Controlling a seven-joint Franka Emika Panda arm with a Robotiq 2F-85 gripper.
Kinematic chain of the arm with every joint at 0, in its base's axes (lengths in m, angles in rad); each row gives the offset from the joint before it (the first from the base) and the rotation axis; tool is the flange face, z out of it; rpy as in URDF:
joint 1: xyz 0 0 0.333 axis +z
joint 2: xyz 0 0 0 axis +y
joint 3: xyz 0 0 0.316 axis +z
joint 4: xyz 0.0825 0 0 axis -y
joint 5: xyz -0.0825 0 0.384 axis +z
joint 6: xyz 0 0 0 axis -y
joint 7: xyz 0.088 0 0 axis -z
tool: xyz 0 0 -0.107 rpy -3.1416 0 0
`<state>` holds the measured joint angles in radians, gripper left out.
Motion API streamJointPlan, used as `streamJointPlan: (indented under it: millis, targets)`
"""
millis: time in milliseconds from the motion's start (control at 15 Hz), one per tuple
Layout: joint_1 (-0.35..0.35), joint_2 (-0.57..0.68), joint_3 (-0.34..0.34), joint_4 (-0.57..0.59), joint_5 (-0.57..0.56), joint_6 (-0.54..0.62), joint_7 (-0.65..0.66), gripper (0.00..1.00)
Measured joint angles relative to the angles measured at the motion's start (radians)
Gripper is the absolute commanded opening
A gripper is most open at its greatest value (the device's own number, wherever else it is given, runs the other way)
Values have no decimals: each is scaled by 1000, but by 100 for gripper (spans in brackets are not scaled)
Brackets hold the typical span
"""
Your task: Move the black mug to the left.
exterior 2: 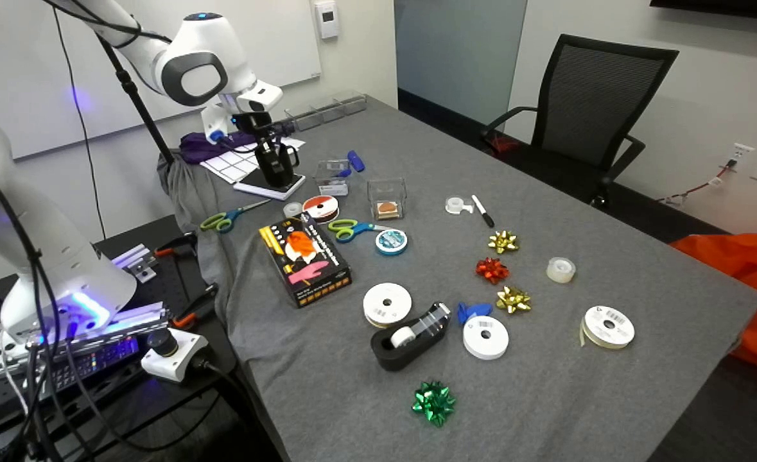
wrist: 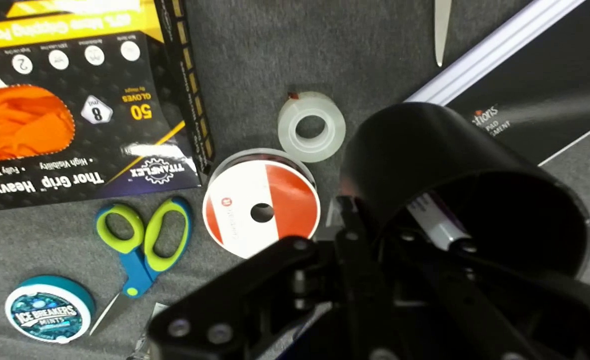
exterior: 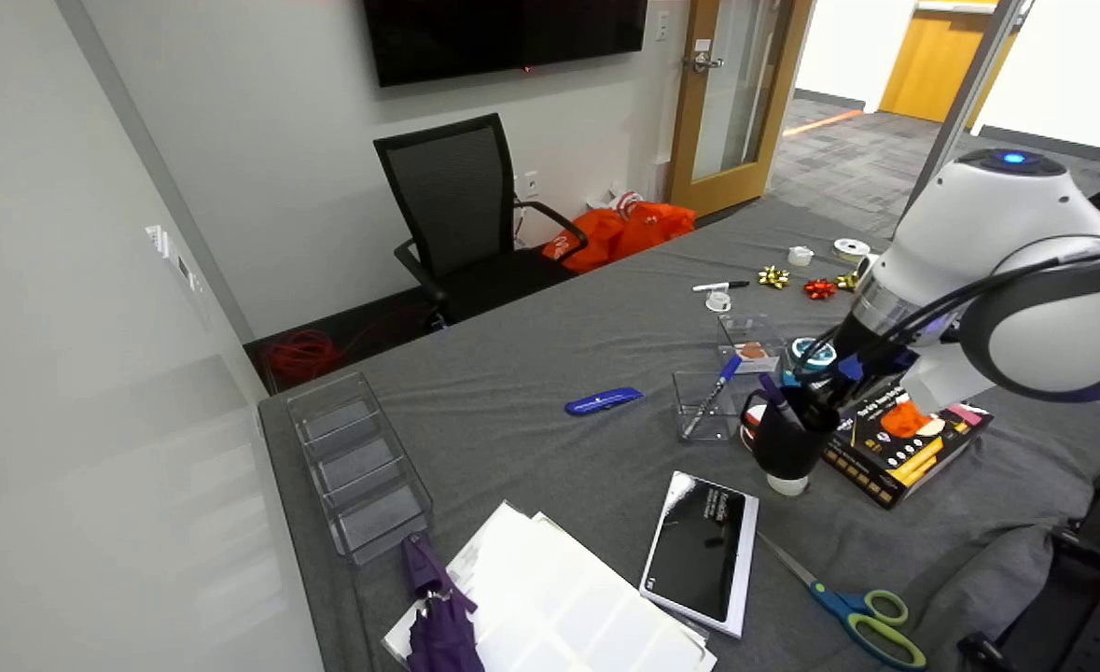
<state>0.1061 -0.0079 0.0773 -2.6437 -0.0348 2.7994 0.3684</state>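
Note:
The black mug hangs from my gripper, which is shut on one side of its wall near the rim. The mug looks slightly tilted and is raised above the table. It also shows in an exterior view, where my gripper is at its top and the mug overlaps the tablet-like pad behind it. In the wrist view the mug is at the right, and a white and purple marker lies inside it. One finger of my gripper is outside the wall; the inner finger is partly dark.
The glove box, a red and white ribbon spool and a clear tape roll are close by. The flat black pad, scissors, clear bins, a blue cutter and a divided tray lie around.

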Motion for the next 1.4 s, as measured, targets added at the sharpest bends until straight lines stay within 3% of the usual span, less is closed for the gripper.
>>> streamJointPlan:
  millis: [200, 333, 600, 933, 1000, 1067, 1200, 1400]
  targets:
    - [16, 40, 25, 11, -199, -4, 256, 2]
    - [54, 69, 46, 33, -265, -10, 408, 2]
    - [124, 136, 76, 98, -277, -12, 582, 2]
    - [164, 245, 66, 197, -321, -36, 726, 2]
    - [168, 268, 64, 215, -322, -40, 744, 5]
    - [178, 288, 56, 233, -320, -43, 752, 32]
    - [205, 304, 33, 262, -314, -51, 753, 39]
    - [230, 310, 8, 277, -314, -51, 753, 61]
